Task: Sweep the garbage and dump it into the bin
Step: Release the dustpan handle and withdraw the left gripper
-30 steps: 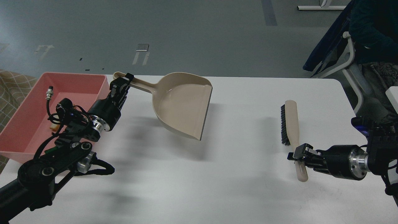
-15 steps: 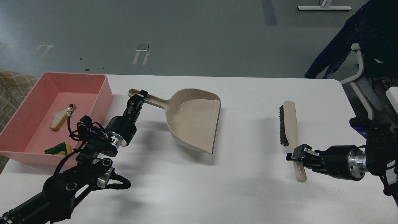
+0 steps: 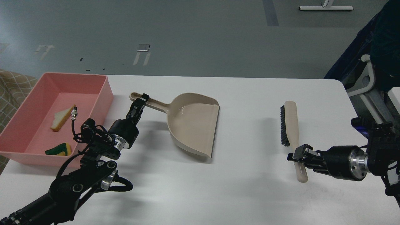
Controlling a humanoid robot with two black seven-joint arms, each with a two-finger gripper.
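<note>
The pink bin (image 3: 103,89) stands at the table's back left. In it lie the white bread-like slice (image 3: 62,117) and the yellow sponge scrap with a green top (image 3: 58,149). My left gripper (image 3: 141,100) is shut on the handle of the beige dustpan (image 3: 193,125), which sits low over the table just right of the bin and looks empty. My right gripper (image 3: 298,155) is shut on the handle of the beige brush (image 3: 290,125) with black bristles, which is held a little above the table at the right.
The white table (image 3: 243,187) has its far edge behind the bin and dustpan. A chair and a seated person (image 3: 381,56) are beyond the table's right corner. A patterned cloth (image 3: 12,84) shows at the far left.
My left gripper carried the dustpan from beside the bin rightward and down toward the table, levelling it. The two garbage pieces came into view in the bin. The right arm barely moved.
</note>
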